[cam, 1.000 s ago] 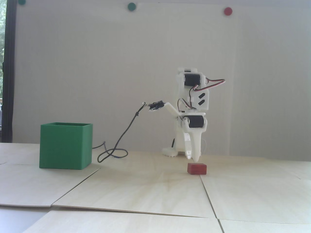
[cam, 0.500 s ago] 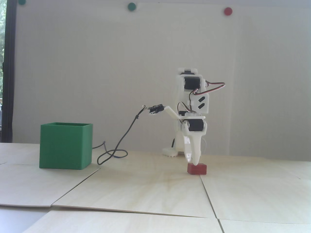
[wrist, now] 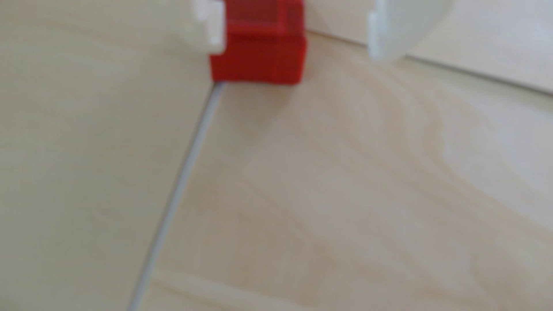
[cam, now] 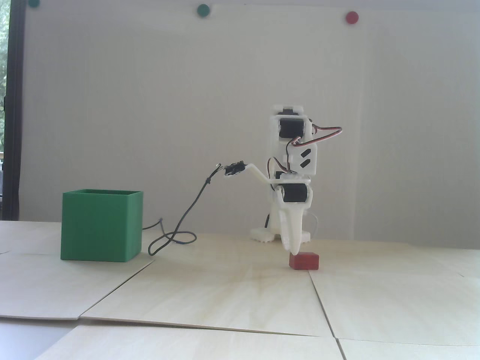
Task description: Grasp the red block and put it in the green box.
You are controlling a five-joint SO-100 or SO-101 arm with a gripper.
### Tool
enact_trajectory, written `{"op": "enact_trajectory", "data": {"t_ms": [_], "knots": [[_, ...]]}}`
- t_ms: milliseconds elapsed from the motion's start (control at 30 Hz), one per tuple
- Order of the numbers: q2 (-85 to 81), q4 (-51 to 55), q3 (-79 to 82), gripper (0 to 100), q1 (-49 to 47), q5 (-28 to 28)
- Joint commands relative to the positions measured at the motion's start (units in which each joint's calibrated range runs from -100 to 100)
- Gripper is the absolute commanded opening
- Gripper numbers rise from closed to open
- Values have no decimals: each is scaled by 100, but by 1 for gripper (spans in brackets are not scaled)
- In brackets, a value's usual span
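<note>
While the arm stands bent over the table, items are listed from the tool outward.

Gripper (wrist: 294, 45): white plastic, pointing down; jaws apart, one finger (wrist: 209, 28) against the block's left side in the wrist view, the other finger (wrist: 386, 33) clear of its right side. Nothing clamped.
Gripper, fixed view (cam: 294, 250): tip at the block's left top edge.
Red block (wrist: 258, 61): small, matte red, rectangular with softly rounded edges; fine layered texture on top; wrist view blurred.
Block position (cam: 304, 261): flat on the table, at a seam between panels, right of centre.
Table (cam: 225, 292): pale wood panels with thin gaps.
Green box (cam: 99, 227): large matte green cube, thin walls, open top; well apart from the block, at left.
Cable (cam: 180, 225): dark, looping from the arm to the table near the box.
</note>
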Motion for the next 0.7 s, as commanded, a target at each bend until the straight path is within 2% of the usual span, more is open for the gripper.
{"op": "enact_trajectory", "data": {"t_ms": [0,333,667], "knots": [[-767,105,-96,17,71,-42],[-775,97,-69,17,71,-42],[-1541,46,437,17,54,-32]]}}
